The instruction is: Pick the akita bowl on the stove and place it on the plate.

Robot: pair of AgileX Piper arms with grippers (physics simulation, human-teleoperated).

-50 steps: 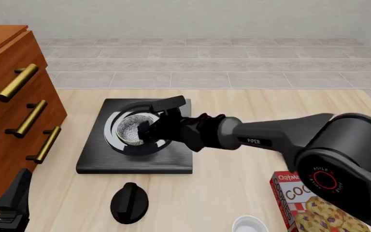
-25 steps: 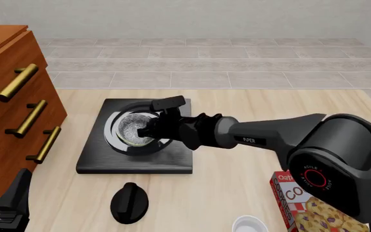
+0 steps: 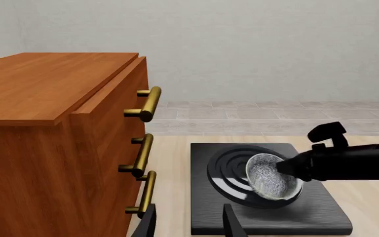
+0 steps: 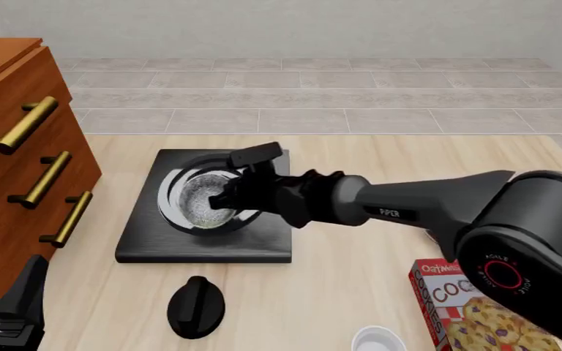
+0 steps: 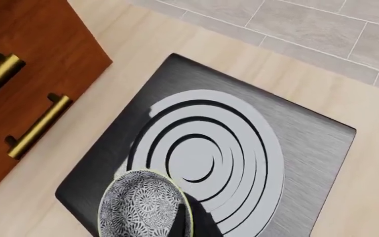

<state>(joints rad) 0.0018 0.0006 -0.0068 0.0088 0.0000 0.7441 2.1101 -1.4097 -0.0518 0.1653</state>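
One right gripper [image 4: 225,199] jaws clamp akita bowl [image 4: 203,200] tilted above stove [image 4: 144,238]; left jaws [image 3: 191,224] parted.

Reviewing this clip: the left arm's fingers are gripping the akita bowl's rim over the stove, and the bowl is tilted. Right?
Not quite: it is the right gripper that holds the akita bowl, as the front view shows. The left gripper is far from it, at the table's near left edge. The bowl is tilted over the stove.

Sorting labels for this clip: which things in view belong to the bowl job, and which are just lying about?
Job: akita bowl, tilted in the right gripper; stove. No plate in view.
Lying about: black knob, cookie box, small white bowl, wooden drawers.
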